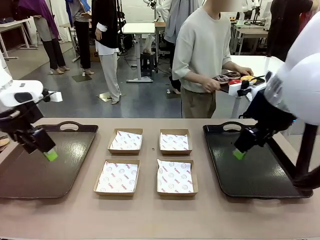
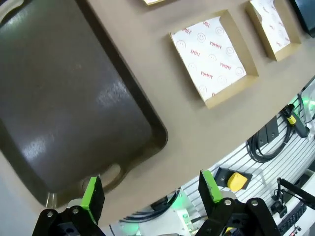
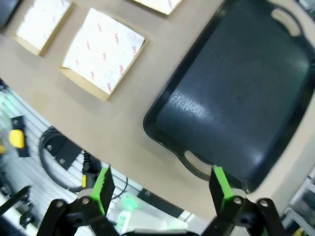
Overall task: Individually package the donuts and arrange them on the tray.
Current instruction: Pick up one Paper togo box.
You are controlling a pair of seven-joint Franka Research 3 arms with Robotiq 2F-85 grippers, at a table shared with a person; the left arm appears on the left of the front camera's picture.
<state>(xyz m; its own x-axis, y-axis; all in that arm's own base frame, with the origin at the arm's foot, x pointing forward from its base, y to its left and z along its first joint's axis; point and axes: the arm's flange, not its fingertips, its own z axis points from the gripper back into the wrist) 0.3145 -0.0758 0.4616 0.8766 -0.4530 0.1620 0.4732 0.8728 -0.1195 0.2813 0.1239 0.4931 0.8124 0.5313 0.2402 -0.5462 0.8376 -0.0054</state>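
Note:
The donuts (image 1: 234,79) lie on a dark plate that the person at the far side holds in both hands; I can make out a red one, a yellow one and a dark one. My left gripper (image 1: 50,155) hangs open and empty over the brown tray (image 1: 30,175). In the left wrist view its jaws (image 2: 151,191) stand wide above that tray's (image 2: 64,98) handle end. My right gripper (image 1: 239,154) is open and empty over the black tray (image 1: 260,175). The right wrist view shows it (image 3: 161,184) spread wide above the edge of the black tray (image 3: 236,98).
Four square paper-lined cardboard boxes sit between the trays, two at the back (image 1: 125,141) (image 1: 175,142) and two at the front (image 1: 117,177) (image 1: 175,177). Bare tabletop runs along the near edge. More people and tables stand behind the person.

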